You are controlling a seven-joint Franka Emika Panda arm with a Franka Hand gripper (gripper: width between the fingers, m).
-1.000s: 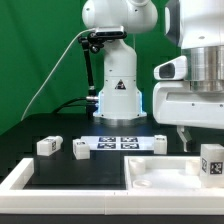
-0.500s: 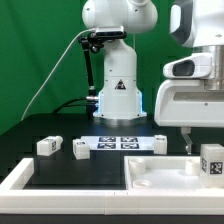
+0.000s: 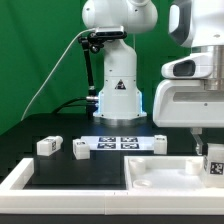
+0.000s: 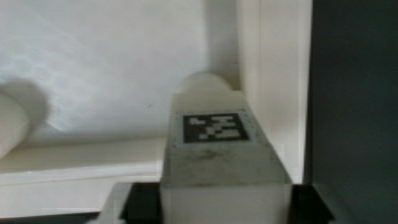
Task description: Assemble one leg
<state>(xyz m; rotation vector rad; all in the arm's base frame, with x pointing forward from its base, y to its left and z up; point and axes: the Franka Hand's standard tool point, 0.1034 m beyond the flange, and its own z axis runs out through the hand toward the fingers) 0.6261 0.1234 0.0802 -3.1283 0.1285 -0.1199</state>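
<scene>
Gripper: the gripper (image 3: 213, 152) is hanging at the exterior view's right edge, partly cut off by the frame; its fingers are closing around the leg (image 3: 213, 164), whose tagged face is showing just below the dark finger.
Hidden: the fingers are mostly out of the wrist view; only their dark blurred tips are showing along the bottom of that picture, on either side of the leg (image 4: 217, 140).
Wrist view only: it is showing the leg between the fingers close up, its marker tag facing the camera, with the white square part (image 4: 107, 90) lying behind it and a raised rim running past at about 1 o'clock from the leg.
Exterior view only: it is showing the robot base (image 3: 117, 95) at 12 o'clock, the marker board (image 3: 120, 143) in the middle of the black table (image 3: 70, 175), and three loose legs.
Loose legs: one (image 3: 47, 146) is sitting at 9 o'clock of the marker board, a second (image 3: 80, 149) just beside the board's end, a third (image 3: 158, 142) at its 3 o'clock end.
White square part: the tray-like part (image 3: 160, 180) is lying at about 5 o'clock in the exterior view; the leg between the fingers is standing in its right-hand corner.
Blur: the wrist picture is soft, so the tag's pattern is not readable.
</scene>
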